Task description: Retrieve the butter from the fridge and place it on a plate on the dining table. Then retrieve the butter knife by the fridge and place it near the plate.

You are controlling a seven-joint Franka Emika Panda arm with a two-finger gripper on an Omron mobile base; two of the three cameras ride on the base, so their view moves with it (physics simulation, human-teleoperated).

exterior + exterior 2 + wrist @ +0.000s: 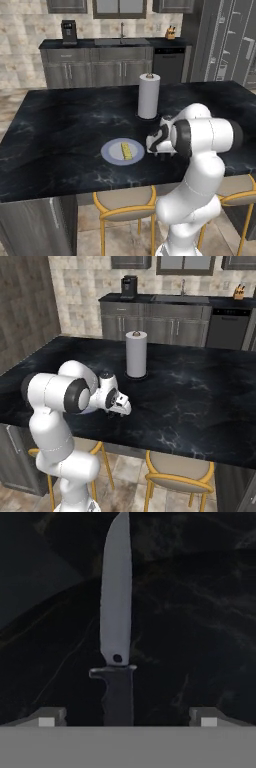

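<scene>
A: Where's the butter point(127, 151)?
B: On the plate point(111, 152), on the black marble counter point(60, 125), near the paper towel roll point(148, 95).
A: And the butter knife point(116, 637)?
B: Flat on the counter, its handle between the wide-apart jaws, touching neither fingertip point(47, 717); the gripper point(127, 718) grips nothing

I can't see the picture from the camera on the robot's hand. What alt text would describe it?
A grey butter knife lies on the black marble dining table, blade pointing to the top of the frame and dark handle toward the camera. The open gripper has one fingertip on each side of the handle, neither touching it.
</scene>
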